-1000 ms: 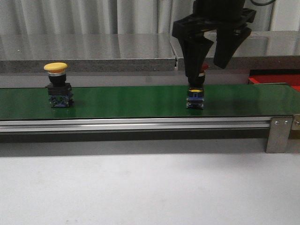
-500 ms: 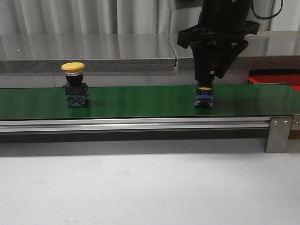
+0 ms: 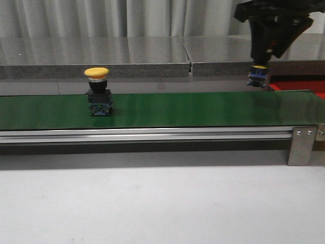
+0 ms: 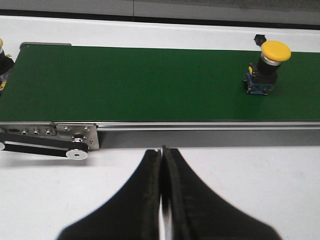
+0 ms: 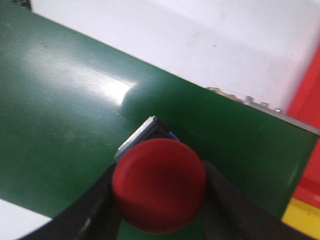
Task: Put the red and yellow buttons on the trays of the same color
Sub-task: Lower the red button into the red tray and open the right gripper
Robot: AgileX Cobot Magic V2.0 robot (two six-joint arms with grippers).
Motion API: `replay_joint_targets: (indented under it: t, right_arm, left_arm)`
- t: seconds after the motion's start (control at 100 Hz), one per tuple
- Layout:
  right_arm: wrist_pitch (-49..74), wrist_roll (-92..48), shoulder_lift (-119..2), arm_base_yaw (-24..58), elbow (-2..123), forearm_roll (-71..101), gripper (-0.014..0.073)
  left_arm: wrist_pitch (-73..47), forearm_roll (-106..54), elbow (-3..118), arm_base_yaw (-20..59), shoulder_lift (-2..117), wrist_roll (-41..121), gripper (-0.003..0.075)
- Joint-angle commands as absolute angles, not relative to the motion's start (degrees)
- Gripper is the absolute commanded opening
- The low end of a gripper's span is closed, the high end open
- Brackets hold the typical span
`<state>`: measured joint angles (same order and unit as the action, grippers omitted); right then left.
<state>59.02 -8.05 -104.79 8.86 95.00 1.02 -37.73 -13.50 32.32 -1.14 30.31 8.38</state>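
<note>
My right gripper is shut on the red button and holds it above the right end of the green belt. In the front view only the button's yellow ring and blue-grey base show below the fingers. In the right wrist view its glossy red cap sits between the two fingers of the gripper. A yellow button stands upright on the belt at the left, also in the left wrist view. The red tray lies past the belt's right end. My left gripper is shut and empty over the white table.
In the right wrist view a red tray and the corner of a yellow tray lie beyond the belt's end. Another button shows partly at the belt's edge in the left wrist view. A grey ledge runs behind the belt.
My right gripper closed on the red button and lifted it off the belt, up and to the right. The yellow button rode the belt to the right.
</note>
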Motion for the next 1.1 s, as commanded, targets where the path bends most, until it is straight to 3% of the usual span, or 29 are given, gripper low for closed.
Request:
replay_joint_targets:
  t: [0.0,0.5,1.09]
  right_arm:
    - [56.84,-8.47,-101.39,5.78,96.89,0.00,0.0125]
    - [52.06,-3.91,-103.17,-9.49,97.85,0.00,0.0113]
    - [52.52,-3.86,-120.79,-11.08,113.36,3.88,0.0087]
  left_arm:
    - [-33.76,-14.60,33.79,-0.73,30.43,8.40,-0.0019]
    - [-33.76,-14.60,33.79,-0.73,30.43,8.40,-0.0019]
    - [-33.76,-14.60,33.79,-0.73,30.43,8.40,-0.0019]
